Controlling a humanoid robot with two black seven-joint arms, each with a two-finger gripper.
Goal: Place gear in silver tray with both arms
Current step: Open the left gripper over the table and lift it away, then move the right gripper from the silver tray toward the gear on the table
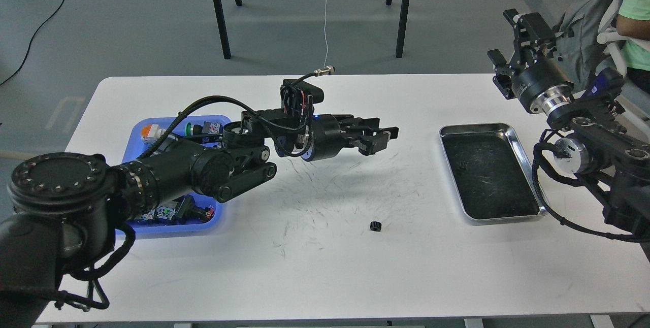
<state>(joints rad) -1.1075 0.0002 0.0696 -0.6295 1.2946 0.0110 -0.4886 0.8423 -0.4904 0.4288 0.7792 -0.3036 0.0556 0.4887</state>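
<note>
A small black gear [375,225] lies on the white table, alone, left of the silver tray [475,128]. The tray is empty, with a dark scuffed bottom. My left gripper [382,131] hangs well above the table, behind the gear, pointing right; it is open and holds nothing. My right gripper [509,38] is raised past the table's far right corner, above and behind the tray; its fingers are spread and empty.
A blue plastic tray [133,137] at the left holds an orange button [150,130], a green button [189,128] and other small parts, partly hidden by my left arm. A person in a green shirt [635,13] sits at the far right. Chair legs stand behind the table.
</note>
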